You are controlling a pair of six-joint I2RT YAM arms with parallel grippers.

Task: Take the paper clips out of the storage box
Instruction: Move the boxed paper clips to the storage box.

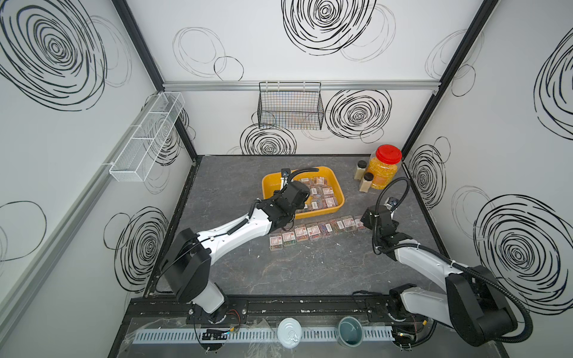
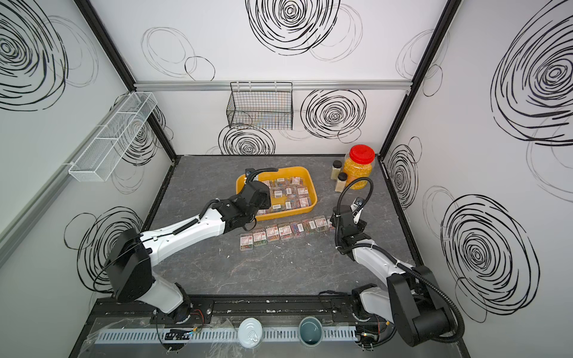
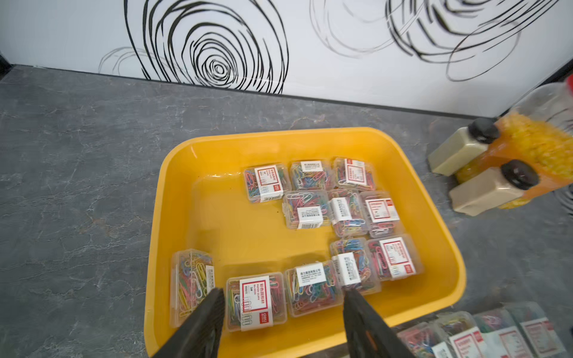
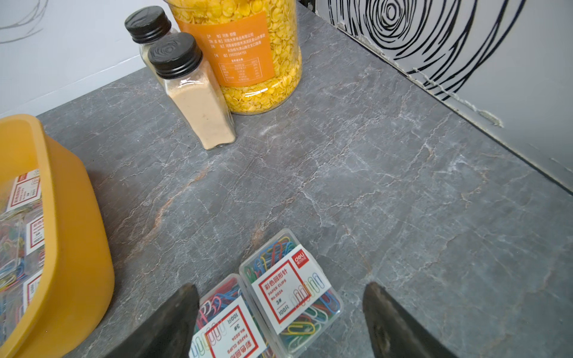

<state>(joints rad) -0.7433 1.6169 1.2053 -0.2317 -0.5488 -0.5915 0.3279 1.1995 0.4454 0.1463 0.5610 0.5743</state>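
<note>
The storage box (image 1: 271,187) (image 2: 291,214) is a shallow yellow tray at the table's middle back. Several clear cases of paper clips (image 1: 322,193) (image 3: 310,210) lie in it. My left gripper (image 3: 282,293) is above the box at its near wall, jaws apart. Its fingertips hang just outside a red-labelled case (image 3: 255,305) and the case next to it (image 3: 310,289). One more case (image 3: 190,285) stands on edge against the wall. A row of cases (image 1: 313,231) (image 2: 285,231) lies on the table in front. My right gripper (image 4: 280,288) hangs open over that row's right end (image 4: 288,288).
A red-lidded jar of yellow kernels (image 1: 384,169) and two black-capped bottles (image 1: 366,181) stand at the back right. A black wire basket (image 1: 290,105) hangs on the back wall, a white mesh rack (image 1: 145,136) on the left wall. A tin (image 1: 289,333) and a cup (image 1: 350,331) sit at the front.
</note>
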